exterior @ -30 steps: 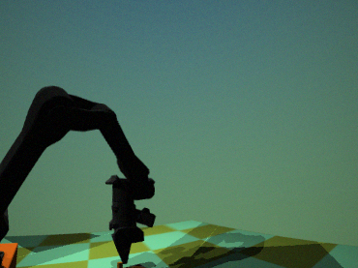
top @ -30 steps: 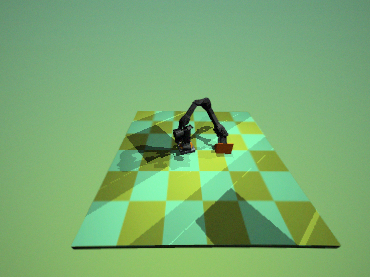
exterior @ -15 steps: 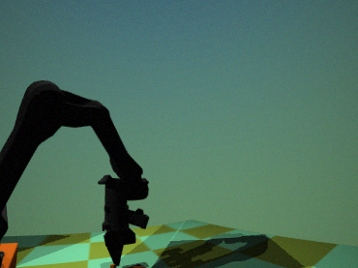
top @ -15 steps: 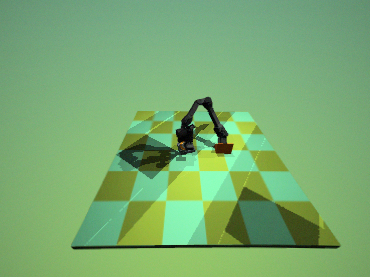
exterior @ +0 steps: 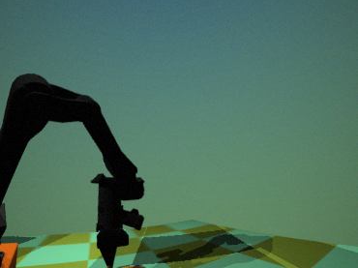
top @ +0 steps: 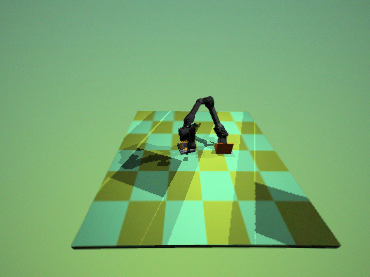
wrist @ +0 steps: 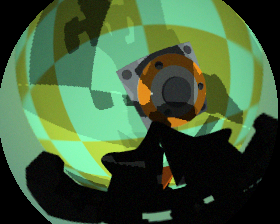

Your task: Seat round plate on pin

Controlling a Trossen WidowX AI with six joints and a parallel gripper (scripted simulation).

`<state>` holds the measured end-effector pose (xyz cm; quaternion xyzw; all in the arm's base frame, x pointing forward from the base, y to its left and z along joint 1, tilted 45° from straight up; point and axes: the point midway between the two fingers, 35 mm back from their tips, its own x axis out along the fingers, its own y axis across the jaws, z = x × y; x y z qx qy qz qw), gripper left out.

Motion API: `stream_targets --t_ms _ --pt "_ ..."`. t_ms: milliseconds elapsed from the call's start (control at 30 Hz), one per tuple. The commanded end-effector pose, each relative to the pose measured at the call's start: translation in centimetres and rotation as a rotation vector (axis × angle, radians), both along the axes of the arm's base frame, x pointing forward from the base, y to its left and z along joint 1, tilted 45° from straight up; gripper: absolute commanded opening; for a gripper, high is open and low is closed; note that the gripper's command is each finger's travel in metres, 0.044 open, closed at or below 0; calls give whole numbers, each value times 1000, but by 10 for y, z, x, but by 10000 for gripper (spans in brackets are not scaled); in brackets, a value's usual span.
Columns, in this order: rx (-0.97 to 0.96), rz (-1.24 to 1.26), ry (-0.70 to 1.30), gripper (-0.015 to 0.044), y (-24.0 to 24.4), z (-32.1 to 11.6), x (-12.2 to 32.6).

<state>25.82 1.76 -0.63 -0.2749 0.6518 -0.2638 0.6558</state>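
Observation:
The round plate (wrist: 144, 95) (exterior: 132, 267) is an orange ring around a grey middle, with several small dark holes. It lies over the square grey base (wrist: 131, 83) around the dark round post (wrist: 176, 91). In the top view the plate is small and partly behind the arm. I cannot make out the tab, the pin or any tilt of the plate. My gripper (wrist: 154, 124) (exterior: 110, 265) is shut and empty. It points down, its tips at the plate's near edge in the wrist view and hiding part of it. Whether they touch it I cannot tell.
An orange-red block (top: 224, 148) (exterior: 9, 254) stands at the foot of my arm. The checkered table top (top: 184, 216) (exterior: 57, 253) carries the arm's dark shadow. Other shadow patches fall around the base in the wrist view.

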Motion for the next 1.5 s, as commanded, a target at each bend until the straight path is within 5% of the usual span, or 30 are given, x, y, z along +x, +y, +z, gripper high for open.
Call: stream_targets --t_ms 0,1467 --pt "-1 -1 -3 0 -3 5 -4" --pt "0 0 -2 0 -14 39 -12"
